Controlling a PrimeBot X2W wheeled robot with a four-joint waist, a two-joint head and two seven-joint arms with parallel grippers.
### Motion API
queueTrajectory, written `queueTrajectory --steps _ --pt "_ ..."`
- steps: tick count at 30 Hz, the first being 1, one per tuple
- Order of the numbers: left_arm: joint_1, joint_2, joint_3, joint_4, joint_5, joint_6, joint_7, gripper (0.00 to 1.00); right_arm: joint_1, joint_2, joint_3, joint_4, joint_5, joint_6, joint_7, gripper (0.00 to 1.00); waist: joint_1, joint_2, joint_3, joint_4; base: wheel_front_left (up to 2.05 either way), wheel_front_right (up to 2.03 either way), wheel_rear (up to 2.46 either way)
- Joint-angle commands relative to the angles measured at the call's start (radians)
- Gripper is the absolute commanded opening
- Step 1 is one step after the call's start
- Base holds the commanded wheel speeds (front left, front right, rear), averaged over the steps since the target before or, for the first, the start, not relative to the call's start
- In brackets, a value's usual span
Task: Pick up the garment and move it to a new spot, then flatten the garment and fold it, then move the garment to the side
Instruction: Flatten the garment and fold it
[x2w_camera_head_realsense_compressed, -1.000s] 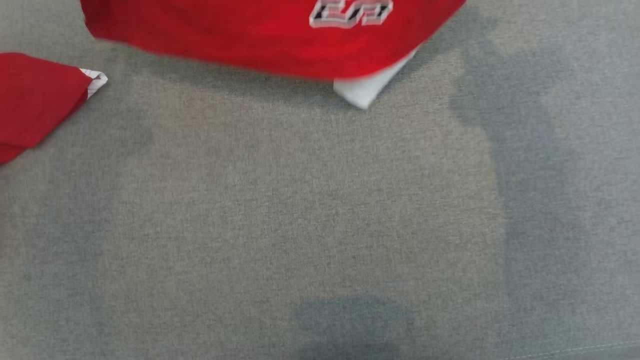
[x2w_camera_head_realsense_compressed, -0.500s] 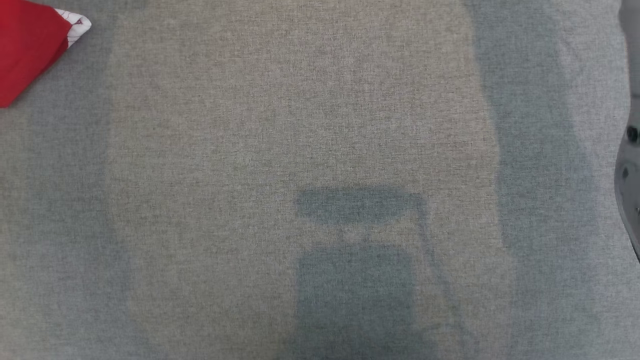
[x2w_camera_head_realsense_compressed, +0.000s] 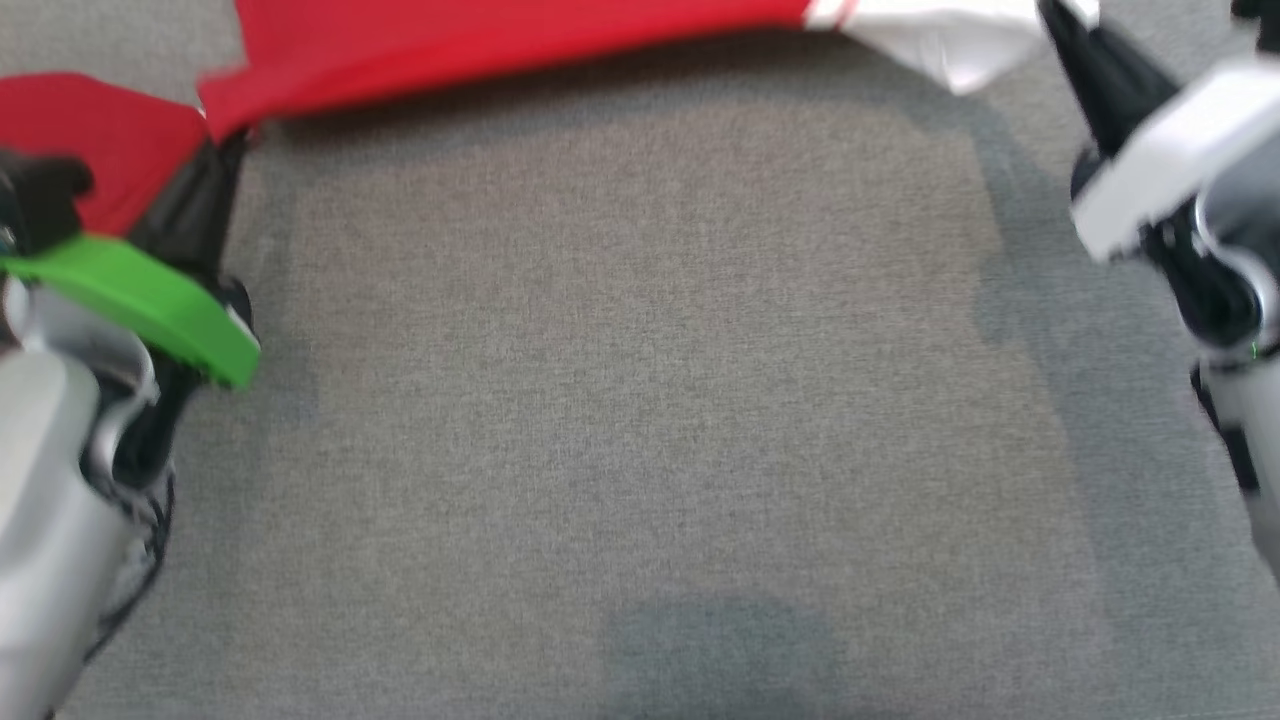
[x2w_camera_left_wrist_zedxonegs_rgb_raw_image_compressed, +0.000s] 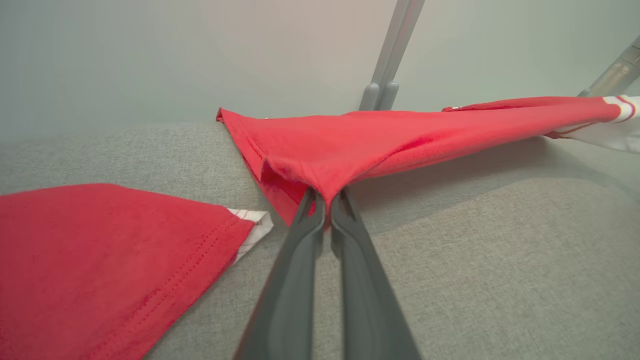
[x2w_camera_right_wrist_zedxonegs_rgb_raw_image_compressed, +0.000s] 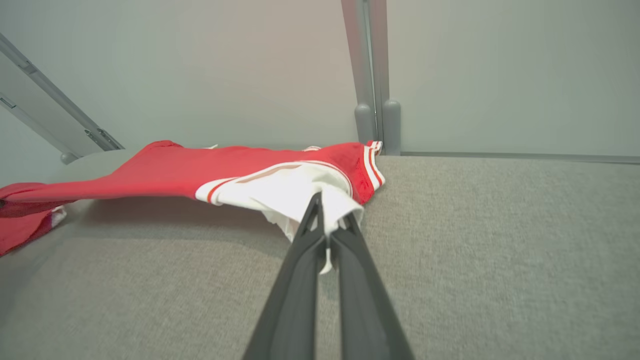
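The left gripper (x2w_camera_left_wrist_zedxonegs_rgb_raw_image_compressed: 327, 202) pinches the garment (x2w_camera_left_wrist_zedxonegs_rgb_raw_image_compressed: 410, 140) by a red corner, the right gripper (x2w_camera_right_wrist_zedxonegs_rgb_raw_image_compressed: 327, 222) by its white part, above the grey fabric (x2w_camera_head_realsense_compressed: 640, 400).

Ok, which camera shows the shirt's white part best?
The right wrist view: the shirt's white part is close and sharp, pinched by the right gripper. The head view catches it blurred at the top edge; the left wrist view, a sliver at the right edge.
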Motion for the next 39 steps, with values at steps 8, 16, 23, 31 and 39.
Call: queueTrajectory --steps 8,16,23,31,39 --pt "0.405 0.079 -0.015 -0.326 -0.063 0.159 -0.009 0.00 0.490 -0.003 -0.160 -0.252 0.053 -0.002 0.078 0.00 0.0001 0.0110 -0.207 -0.025 0.00 0.00 0.00" --pt "0.788 0.073 -0.068 -0.570 -0.105 0.323 -0.068 0.00 0.932 0.062 -0.293 -0.475 0.067 -0.002 0.148 0.00 0.0001 0.0110 -0.243 -0.024 0.00 0.00 0.00" --pt "0.952 0.051 -0.074 -0.681 -0.114 0.392 -0.117 0.00 1.183 0.098 -0.379 -0.585 0.063 -0.002 0.134 0.00 0.0001 0.0110 -0.206 -0.011 0.00 0.00 0.00" --pt "0.868 0.128 -0.080 -0.798 -0.052 0.455 -0.008 0.00 1.017 -0.014 -0.289 -0.675 -0.028 -0.002 0.220 0.00 0.0001 0.0110 -0.180 -0.016 0.00 0.00 0.00" --pt "0.721 0.215 -0.064 -0.890 -0.064 0.483 0.189 0.00 0.704 -0.155 -0.150 -0.689 -0.005 -0.001 0.469 0.00 0.0001 0.0110 -0.152 0.002 0.00 0.00 0.00"
